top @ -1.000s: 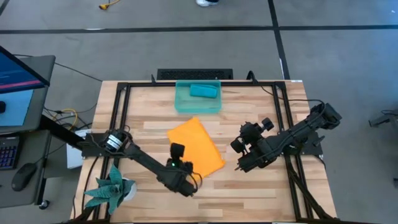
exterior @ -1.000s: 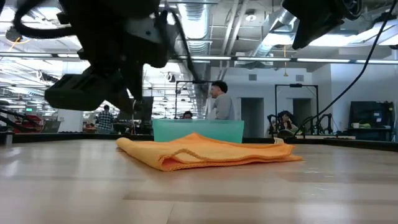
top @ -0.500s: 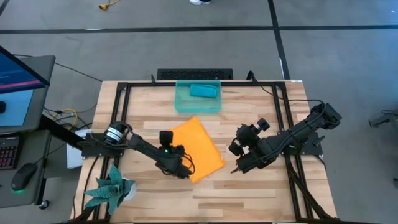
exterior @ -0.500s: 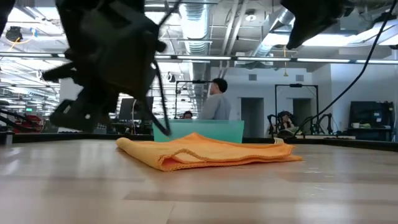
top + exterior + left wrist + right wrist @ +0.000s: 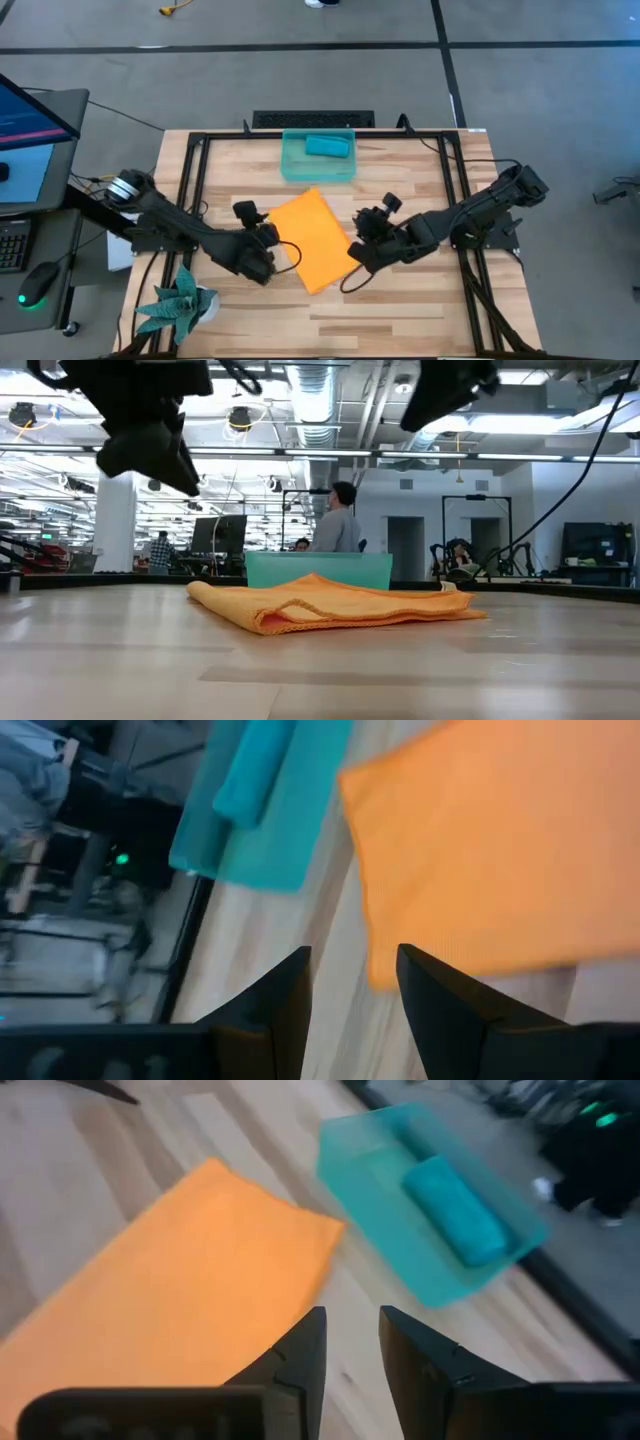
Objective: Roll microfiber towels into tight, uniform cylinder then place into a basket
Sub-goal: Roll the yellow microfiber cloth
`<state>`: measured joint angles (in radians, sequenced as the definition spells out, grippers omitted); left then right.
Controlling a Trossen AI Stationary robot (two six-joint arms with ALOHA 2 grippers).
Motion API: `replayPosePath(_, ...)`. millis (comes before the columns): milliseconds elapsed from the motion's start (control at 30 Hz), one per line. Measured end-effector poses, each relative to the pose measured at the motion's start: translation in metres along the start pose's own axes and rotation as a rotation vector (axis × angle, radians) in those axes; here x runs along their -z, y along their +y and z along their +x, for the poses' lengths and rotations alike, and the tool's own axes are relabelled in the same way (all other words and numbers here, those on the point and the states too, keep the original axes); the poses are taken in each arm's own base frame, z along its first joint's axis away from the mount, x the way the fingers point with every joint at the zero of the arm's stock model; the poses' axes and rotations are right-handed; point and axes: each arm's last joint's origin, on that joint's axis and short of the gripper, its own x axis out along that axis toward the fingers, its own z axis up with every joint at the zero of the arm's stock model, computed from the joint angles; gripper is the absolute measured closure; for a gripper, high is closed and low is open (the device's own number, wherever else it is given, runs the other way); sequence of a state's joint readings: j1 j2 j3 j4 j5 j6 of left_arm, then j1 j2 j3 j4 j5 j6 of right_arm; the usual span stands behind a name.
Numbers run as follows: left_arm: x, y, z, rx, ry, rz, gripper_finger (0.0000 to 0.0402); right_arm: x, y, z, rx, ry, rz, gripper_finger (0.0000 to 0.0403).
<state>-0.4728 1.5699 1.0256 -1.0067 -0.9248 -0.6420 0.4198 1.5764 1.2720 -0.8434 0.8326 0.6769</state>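
— Where is the orange towel (image 5: 315,239) lying?

— I'm seeing it folded flat at the centre of the high frame, on the wooden table (image 5: 420,170). Just above it the basket (image 5: 318,168) is sitting with the teal towel (image 5: 327,146) rolled up inside.

— And the claws?

— I'm watching the left gripper (image 5: 268,243) hanging at the orange towel's left edge — its fingers (image 5: 268,1010) are standing a narrow gap apart, holding nothing. The right gripper (image 5: 355,252) is hovering at the towel's right edge, centre-right of the frame, its fingers (image 5: 300,1355) also parted narrowly and empty.

— Anything else?

— A green plant (image 5: 180,297) is sitting at the lower left — and in the low view a person (image 5: 335,520) is standing behind the basket.
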Motion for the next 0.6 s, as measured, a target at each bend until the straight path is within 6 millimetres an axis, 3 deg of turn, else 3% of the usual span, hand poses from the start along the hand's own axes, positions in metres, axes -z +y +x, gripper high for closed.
replayPosePath(233,-0.003,0.009,0.006,0.066,-0.16,-0.111,0.026,-0.002,0.008,0.051,-0.044,0.126,-0.066,0.0301)
replayPosePath(400,-0.011,0.004,0.015,0.184,-0.194,-0.053,0.026,-0.003,0.016,0.097,-0.153,0.19,-0.13,0.0316)
replayPosePath(600,-0.019,0.002,0.019,0.286,-0.223,-0.051,0.026,-0.005,0.013,0.12,-0.231,0.213,-0.161,0.0342)
